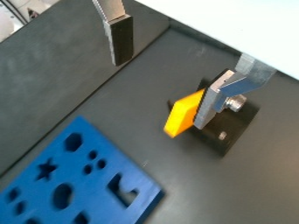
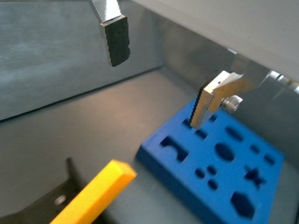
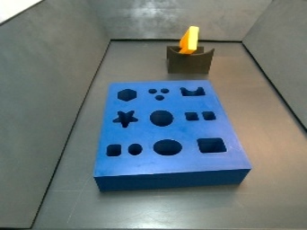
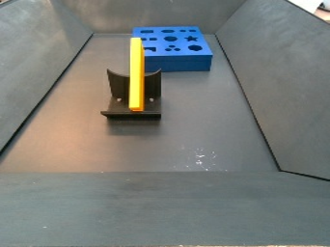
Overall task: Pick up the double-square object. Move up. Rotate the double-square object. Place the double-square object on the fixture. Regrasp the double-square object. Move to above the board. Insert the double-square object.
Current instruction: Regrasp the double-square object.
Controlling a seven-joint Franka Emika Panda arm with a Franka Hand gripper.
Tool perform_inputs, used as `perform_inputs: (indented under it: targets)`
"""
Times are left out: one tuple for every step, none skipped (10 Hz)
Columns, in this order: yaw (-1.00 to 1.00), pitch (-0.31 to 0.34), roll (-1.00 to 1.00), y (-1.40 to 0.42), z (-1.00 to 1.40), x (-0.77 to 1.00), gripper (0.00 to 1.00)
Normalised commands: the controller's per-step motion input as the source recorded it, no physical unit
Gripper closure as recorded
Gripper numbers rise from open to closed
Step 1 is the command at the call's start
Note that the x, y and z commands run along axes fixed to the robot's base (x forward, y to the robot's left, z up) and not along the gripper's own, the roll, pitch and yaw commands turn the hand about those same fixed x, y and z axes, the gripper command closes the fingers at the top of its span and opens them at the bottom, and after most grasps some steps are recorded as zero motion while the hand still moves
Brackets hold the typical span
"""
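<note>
The yellow-orange double-square object [image 3: 188, 39] stands upright in the notch of the dark fixture [image 3: 189, 60] at the far end of the floor; it shows again as a tall yellow bar [image 4: 135, 69] on the fixture [image 4: 133, 96]. The blue board [image 3: 144, 137] lies flat nearer the middle. In both wrist views my gripper [image 1: 172, 70] [image 2: 163, 70] hangs open above the floor, nothing between its fingers [image 1: 121, 39]. The double-square object [image 1: 184, 115] sits beside one finger, apart from it. Neither side view shows the gripper.
Grey sloping walls enclose the dark floor on all sides. The board [image 4: 180, 64] lies beyond the fixture in a side view, with a gap of floor between them. In a wrist view the board [image 2: 163, 171] sits under one finger.
</note>
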Motion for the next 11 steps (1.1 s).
perform_inputs:
  targets:
    - [0.03,0.023,1.00,-0.02,0.01,-0.02,0.00]
    - [0.03,0.021,1.00,-0.02,0.01,-0.02,0.00]
    - [0.03,0.017,1.00,-0.02,0.01,0.00,0.00]
    - [0.03,0.016,1.00,-0.02,0.01,0.00,0.00]
    - [0.03,0.017,1.00,-0.02,0.01,0.00,0.00]
    - [0.03,0.024,1.00,-0.02,0.01,0.00,0.00]
    - [0.04,0.034,1.00,-0.02,0.01,0.01,0.00]
    - [0.04,0.038,1.00,-0.02,0.01,0.02,0.00]
    - [0.04,0.051,1.00,-0.03,0.00,0.03,0.00]
    - [0.04,0.057,1.00,-0.03,0.00,0.05,0.00]
    - [0.05,0.083,1.00,-0.03,0.00,0.07,0.00]
